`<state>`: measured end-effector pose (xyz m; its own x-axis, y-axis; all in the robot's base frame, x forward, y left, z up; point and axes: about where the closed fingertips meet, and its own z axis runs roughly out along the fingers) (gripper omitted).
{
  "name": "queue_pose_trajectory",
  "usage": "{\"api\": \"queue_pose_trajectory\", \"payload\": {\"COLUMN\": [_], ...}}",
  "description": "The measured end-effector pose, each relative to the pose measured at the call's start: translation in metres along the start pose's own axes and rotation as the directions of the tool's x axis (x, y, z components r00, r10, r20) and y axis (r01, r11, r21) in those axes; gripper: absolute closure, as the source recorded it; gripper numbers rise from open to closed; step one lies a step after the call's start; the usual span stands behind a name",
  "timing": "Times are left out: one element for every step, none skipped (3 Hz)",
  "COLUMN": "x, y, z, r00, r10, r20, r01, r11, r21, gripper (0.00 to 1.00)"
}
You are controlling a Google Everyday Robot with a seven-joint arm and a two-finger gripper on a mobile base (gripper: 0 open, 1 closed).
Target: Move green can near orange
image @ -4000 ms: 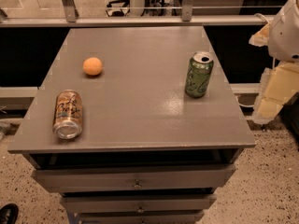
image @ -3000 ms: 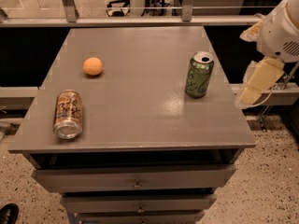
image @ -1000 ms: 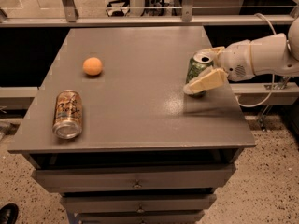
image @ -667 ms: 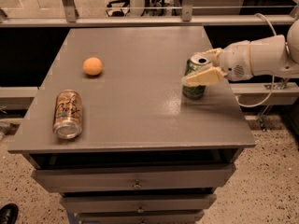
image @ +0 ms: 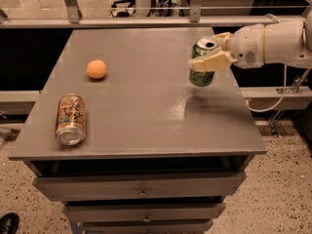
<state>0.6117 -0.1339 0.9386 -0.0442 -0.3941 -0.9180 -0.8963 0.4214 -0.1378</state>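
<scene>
Table [image: 136, 116]: a flat grey top is filling the middle of the view, sitting on a drawer unit.
Drawers [image: 97, 186]: grey fronts are stacking below the top, each showing a small knob at its centre.
Floor [image: 287, 189]: pale speckled terrazzo is showing at the lower corners.
Rail [image: 122, 22]: a metal bar is running behind the table's far edge, with upright posts rising from it.
Sides: dark gaps are lying left and right of the table.
Light: a soft sheen is spreading over the top's right part.
Shoe [image: 7, 223]: a black toe is poking in at the bottom left.
Gripper [image: 207, 52]: hanging over the table's far right part, clasping the green can [image: 201, 78].
</scene>
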Motion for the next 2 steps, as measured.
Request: {"api": "queue_pose_trajectory", "payload": {"x": [-0.004, -0.019], "y": [0.005, 0.008], "z": [0.007, 0.073], "r00": [1.000, 0.998], "r10": [-0.003, -0.006], "r20": [0.011, 0.067], "r01": [0.003, 0.009], "r11": [1.0000, 0.9992], "r21": [-0.003, -0.040], "gripper": [1.00, 1.00]}}
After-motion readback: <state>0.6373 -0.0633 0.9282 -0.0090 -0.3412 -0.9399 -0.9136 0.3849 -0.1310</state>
